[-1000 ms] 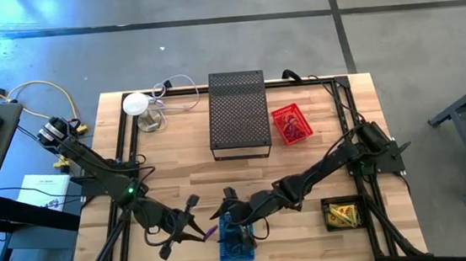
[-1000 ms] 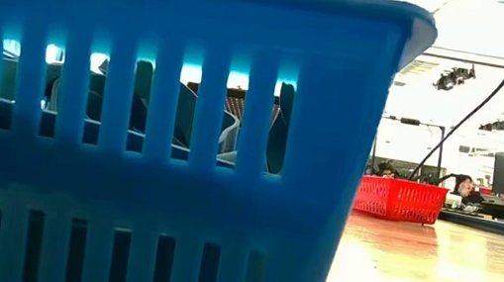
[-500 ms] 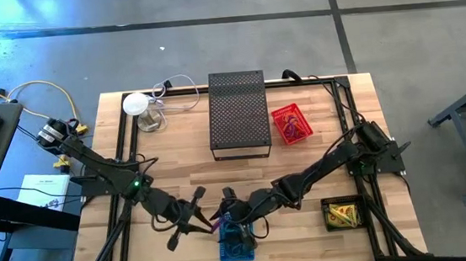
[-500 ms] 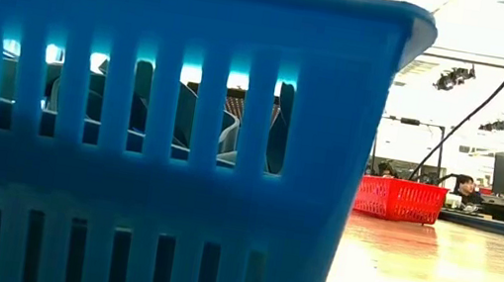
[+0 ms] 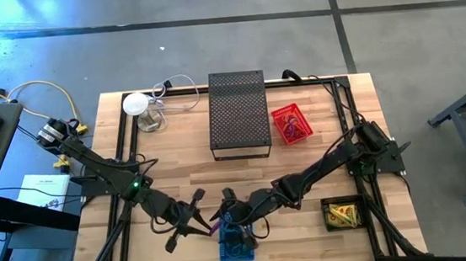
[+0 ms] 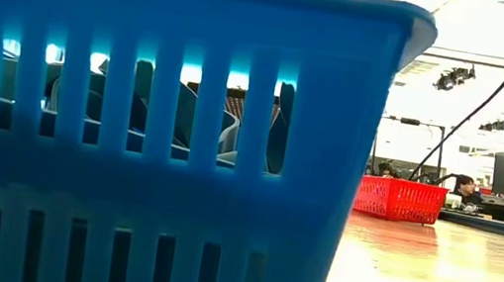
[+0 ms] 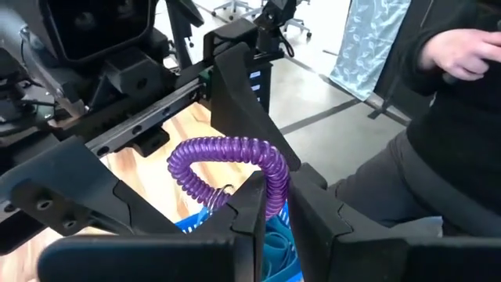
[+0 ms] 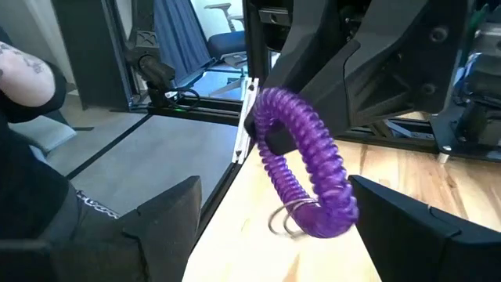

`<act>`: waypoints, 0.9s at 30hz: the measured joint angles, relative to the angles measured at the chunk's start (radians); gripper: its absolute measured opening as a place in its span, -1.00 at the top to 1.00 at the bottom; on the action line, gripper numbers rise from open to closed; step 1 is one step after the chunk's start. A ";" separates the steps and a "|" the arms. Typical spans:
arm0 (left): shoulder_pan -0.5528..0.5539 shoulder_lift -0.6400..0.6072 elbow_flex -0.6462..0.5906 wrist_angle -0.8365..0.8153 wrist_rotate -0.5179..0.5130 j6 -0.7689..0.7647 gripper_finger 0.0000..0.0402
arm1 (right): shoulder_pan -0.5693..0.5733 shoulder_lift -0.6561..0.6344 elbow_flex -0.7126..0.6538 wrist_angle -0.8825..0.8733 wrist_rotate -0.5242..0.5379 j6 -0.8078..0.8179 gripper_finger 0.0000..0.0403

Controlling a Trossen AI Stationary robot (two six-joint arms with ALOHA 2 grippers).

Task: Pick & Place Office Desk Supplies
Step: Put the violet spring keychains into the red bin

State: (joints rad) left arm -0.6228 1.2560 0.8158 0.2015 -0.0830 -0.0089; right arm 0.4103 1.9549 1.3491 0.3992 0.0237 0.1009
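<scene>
A purple spiral coil loop [image 7: 235, 157] with a small metal ring [image 7: 225, 190] hangs above the blue basket [image 5: 236, 243] at the table's near edge. My left gripper [image 5: 206, 224] is shut on it and reaches in from the left. My right gripper [image 5: 225, 209] comes in from the right and is open. Its two fingers [image 8: 160, 223] stand on either side of the coil loop [image 8: 307, 168]; whether they touch it I cannot tell. In the low view the blue basket [image 6: 161, 147] hides both grippers. My left gripper pinches one end of the purple coil's arc [image 7: 275, 186] between its two fingers. The fingers come nearly level from the table's left. The coil loop arches out beyond the fingertips, lifted clear above the blue basket's rim [image 7: 205, 223].
A tall black mesh box [image 5: 238, 113] stands at the back centre, with a red basket [image 5: 292, 124] to its right. A black tray with yellow packets [image 5: 342, 215] sits near right. A white round object [image 5: 135, 103] with a cable is at the far left. A person sits beyond the table.
My left gripper has carried the purple coil a short way toward the table's right, up to the blue basket and the open right gripper, then held still. The coil stays lifted.
</scene>
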 joint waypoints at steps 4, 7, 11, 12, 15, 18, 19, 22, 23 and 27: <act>0.000 0.000 0.000 -0.004 0.000 0.000 0.78 | 0.000 0.000 0.000 0.000 0.001 0.000 -0.52; 0.000 0.000 0.000 -0.005 0.000 0.001 0.78 | 0.000 0.000 0.000 0.000 0.000 0.000 -0.51; 0.000 0.000 0.000 -0.006 0.000 0.002 0.78 | 0.000 0.000 0.000 0.000 0.000 0.000 -0.42; 0.000 0.000 0.000 -0.006 0.000 0.005 0.78 | 0.000 0.000 0.000 0.000 -0.001 0.000 -0.38; 0.000 0.000 0.000 -0.006 0.000 0.013 0.78 | 0.000 0.000 0.000 0.000 -0.001 0.000 -0.25; 0.000 0.000 0.000 -0.006 0.000 0.013 0.78 | 0.000 0.000 0.000 0.000 -0.002 -0.001 -0.12; 0.000 0.000 0.000 -0.006 0.000 0.013 0.78 | 0.000 0.000 0.000 0.000 -0.005 -0.001 -0.08; 0.000 0.000 0.000 -0.006 0.000 0.013 0.78 | 0.000 0.000 0.000 -0.003 -0.045 -0.003 0.03; 0.000 0.000 0.000 -0.006 0.000 0.015 0.78 | 0.000 0.000 0.000 -0.004 -0.051 -0.007 0.05; 0.001 0.000 0.000 -0.006 0.000 0.021 0.78 | 0.000 0.000 0.000 -0.004 -0.050 -0.024 0.12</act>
State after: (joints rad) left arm -0.6217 1.2560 0.8158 0.1955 -0.0830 0.0116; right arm 0.4107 1.9549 1.3491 0.3950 -0.0267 0.0771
